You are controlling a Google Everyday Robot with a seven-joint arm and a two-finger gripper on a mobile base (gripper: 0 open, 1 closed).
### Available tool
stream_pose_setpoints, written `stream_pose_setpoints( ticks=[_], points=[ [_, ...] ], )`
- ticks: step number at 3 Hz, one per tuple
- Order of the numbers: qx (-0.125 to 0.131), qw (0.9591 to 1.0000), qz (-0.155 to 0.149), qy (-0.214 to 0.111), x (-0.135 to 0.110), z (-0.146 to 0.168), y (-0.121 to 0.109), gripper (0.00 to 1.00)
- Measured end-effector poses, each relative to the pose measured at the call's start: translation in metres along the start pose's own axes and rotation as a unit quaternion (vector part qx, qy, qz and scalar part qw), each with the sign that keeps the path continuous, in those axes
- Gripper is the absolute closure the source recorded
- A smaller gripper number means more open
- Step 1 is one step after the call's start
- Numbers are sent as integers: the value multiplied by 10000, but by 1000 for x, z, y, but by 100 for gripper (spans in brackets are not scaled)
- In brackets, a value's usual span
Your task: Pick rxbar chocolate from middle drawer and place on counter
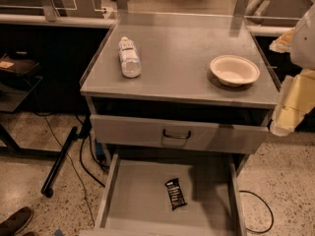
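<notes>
— Down in the middle drawer (129,199), what have you got for me?

— Your rxbar chocolate (175,193): a small, flat, black wrapped bar with white lettering. It lies flat on the drawer's plain grey floor, right of centre. Its long side runs roughly front to back, on a slight slant. Nothing touches it.

— How much room do I have around it?

— The drawer stands pulled well out, with a low wall on either side, and the bar sits apart from both. Above the drawer's back part you have the upper drawer front (123,130) with its dark loop handle (176,134). Up on the counter (182,43), a clear water bottle (129,57) lies on its side toward the left. A pale bowl (235,70) stands toward the right, and you have bare grey metal between them and along the front edge.

— And my gripper?

— Your gripper (291,104) is at the right edge of the view, just beside the counter's right front corner and partly cut off. It is wide open. The bar lies well apart from it, lower down and to the left.
</notes>
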State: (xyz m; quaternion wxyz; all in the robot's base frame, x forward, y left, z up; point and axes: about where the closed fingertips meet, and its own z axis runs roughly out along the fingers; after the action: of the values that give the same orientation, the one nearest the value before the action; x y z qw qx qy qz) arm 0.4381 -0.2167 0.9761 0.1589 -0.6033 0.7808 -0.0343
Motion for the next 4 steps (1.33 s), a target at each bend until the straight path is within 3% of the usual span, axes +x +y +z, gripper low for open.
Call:
stream_pose_setpoints(
  ticks=[2, 4],
  points=[
    [-33, 9999, 116, -121, 2, 2, 4, 0],
    [-156, 9957, 295, -861, 23, 40, 47, 0]
  ],
)
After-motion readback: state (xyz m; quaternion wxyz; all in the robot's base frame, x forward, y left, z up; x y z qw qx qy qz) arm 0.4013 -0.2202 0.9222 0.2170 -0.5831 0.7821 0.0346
